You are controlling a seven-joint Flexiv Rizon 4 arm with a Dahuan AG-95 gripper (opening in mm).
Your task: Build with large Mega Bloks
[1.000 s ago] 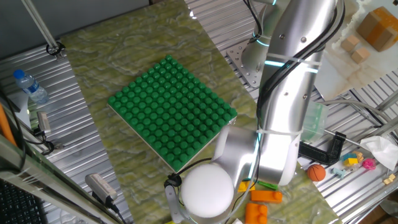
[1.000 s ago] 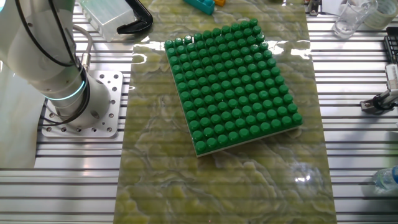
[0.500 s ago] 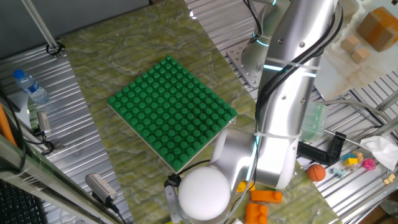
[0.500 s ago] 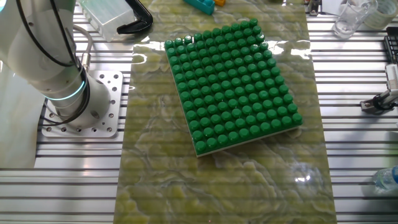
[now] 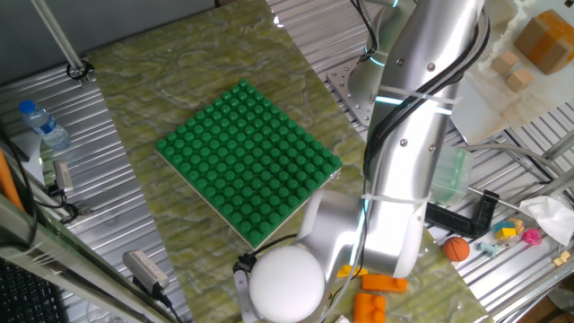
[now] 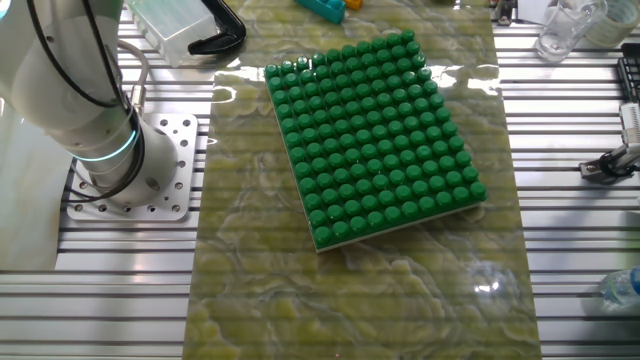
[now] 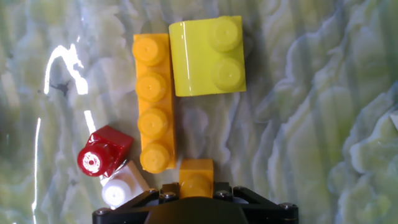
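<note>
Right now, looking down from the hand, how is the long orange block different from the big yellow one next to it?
The orange block is long and thin with four studs in one row; the yellow block is short and wide with two studs. Orange reaches much lower in the picture, while yellow sits beside its upper half only. Both lie studs-up on the green marbled table, side by side.

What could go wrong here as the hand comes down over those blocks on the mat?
The four-stud orange brick lies edge to edge with the yellow brick, so closing on one could drag or tip the other. The small red piece and white piece sit by its lower end and might get knocked. The fingertips are only at the bottom edge of the view, so alignment is hard to check.
</note>
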